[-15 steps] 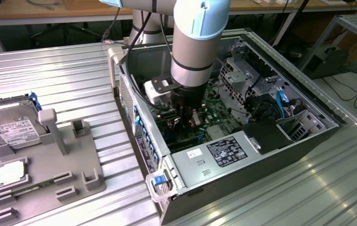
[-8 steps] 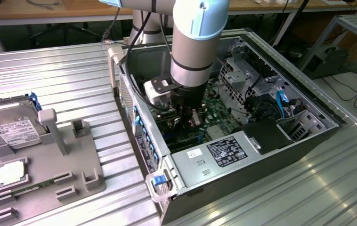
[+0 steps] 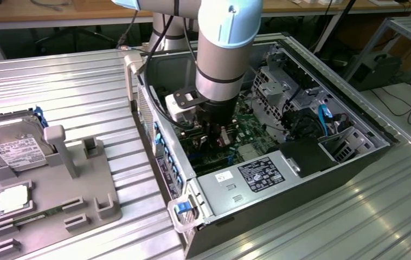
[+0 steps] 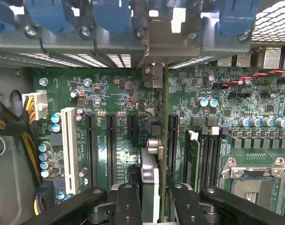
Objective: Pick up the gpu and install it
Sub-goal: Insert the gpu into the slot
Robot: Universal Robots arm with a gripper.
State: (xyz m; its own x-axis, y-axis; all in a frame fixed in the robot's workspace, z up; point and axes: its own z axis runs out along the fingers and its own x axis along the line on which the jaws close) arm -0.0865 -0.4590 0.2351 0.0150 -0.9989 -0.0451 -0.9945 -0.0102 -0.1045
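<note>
- Green and thin, the gpu [image 4: 154,187] stands on edge between the fingers of the claw [image 4: 152,199], which pinch it from both sides; its silver metal end bracket [image 4: 154,77] reaches toward the slotted rear wall of the computer case [image 3: 263,208].
- It hangs inside the case, over the green motherboard [image 4: 109,93], beside the row of black expansion slots [image 4: 111,140]. I cannot tell whether its lower edge has met a slot.
- To seat it well, the card should, in my judgement, stay upright and parallel to its slot, with the bracket lined up in the rear opening, and be pressed straight down without twisting.
- From the wrist view come the slots, the bracket and the empty CPU socket [image 4: 255,180].
- From the exterior view come the arm [image 3: 224,54] reaching down into the open case, and a grey parts tray [image 3: 53,189] near the left edge of the ribbed metal surface [image 3: 82,92], holding a silver hard drive [image 3: 14,146].
</note>
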